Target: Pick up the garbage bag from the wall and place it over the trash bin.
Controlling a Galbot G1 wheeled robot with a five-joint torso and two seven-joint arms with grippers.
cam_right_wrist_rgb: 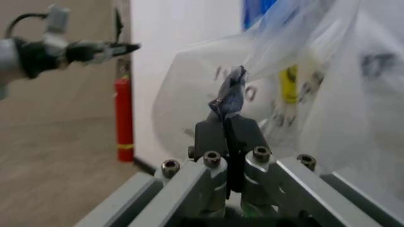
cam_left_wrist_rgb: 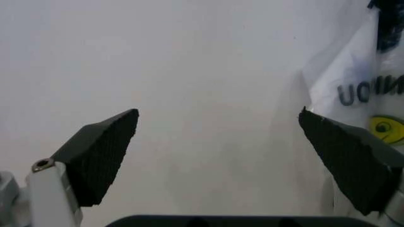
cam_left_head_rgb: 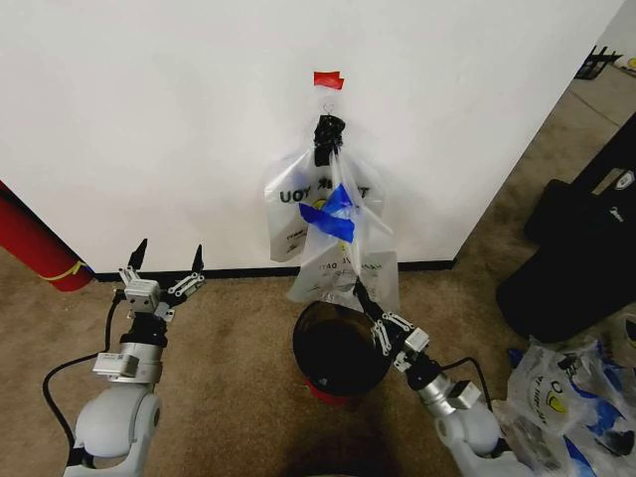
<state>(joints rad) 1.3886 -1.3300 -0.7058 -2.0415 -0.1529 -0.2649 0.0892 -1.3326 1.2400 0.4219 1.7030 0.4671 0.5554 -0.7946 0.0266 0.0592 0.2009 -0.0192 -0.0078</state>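
The thin translucent whitish garbage bag (cam_left_head_rgb: 333,234) with blue printed patches hangs from a small metal hook (cam_left_head_rgb: 326,107) on the plain white wall (cam_left_head_rgb: 149,119), just below a short strip of red tape (cam_left_head_rgb: 328,79). Its lower end drapes down to just above the small round black wire-mesh trash bin (cam_left_head_rgb: 338,350) (red at its base), which stands on the brown carpet (cam_left_head_rgb: 229,338) near the black baseboard. The right gripper (cam_left_head_rgb: 362,295) reaches up over the bin's rim, its fingers (cam_right_wrist_rgb: 218,135) pressed together on a twisted dark fold of the bag's plastic; which part of the bag that fold is remains hard to tell. The left gripper (cam_left_head_rgb: 167,256) hovers well to the left, near the wall, with its two black fingers (cam_left_wrist_rgb: 104,153) spread wide apart and holding nothing.
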